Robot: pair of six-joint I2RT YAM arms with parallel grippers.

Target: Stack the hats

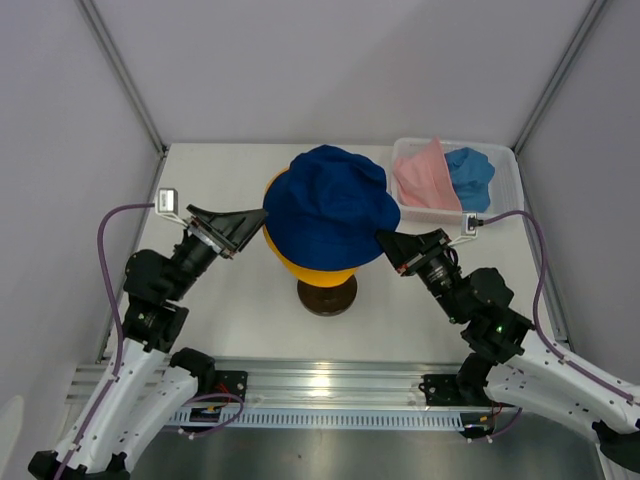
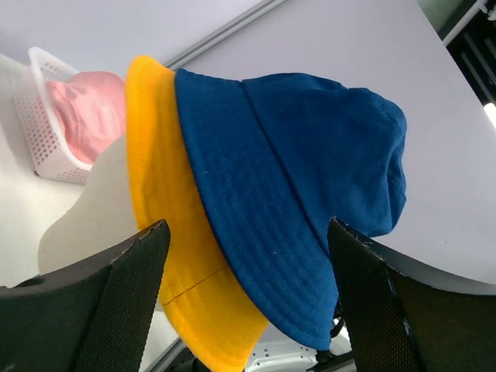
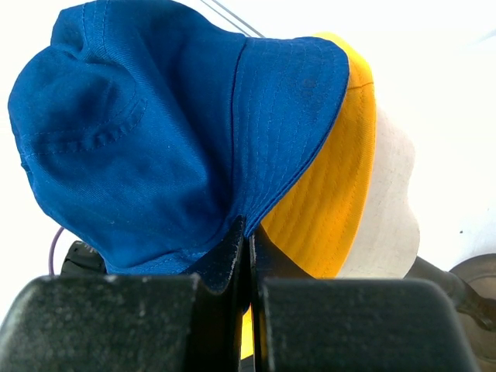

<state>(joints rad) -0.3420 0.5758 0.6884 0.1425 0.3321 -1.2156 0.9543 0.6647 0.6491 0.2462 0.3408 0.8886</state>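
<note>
- Currently: navy hat (image 1: 335,205) sits over yellow hat (image 1: 310,268) on the mannequin head (image 3: 391,201), mid-table.
- Pink hat (image 1: 425,175) and sky blue hat (image 1: 470,172) lie in the basket (image 1: 505,165) at the far right corner.
- Right gripper (image 3: 246,256) is pinched on the navy brim; left gripper (image 2: 248,229) has its fingers apart at the opposite brim.
- Cloth is probably light and floppy (take it by the brim).
- Yellow crown is hidden.
</note>
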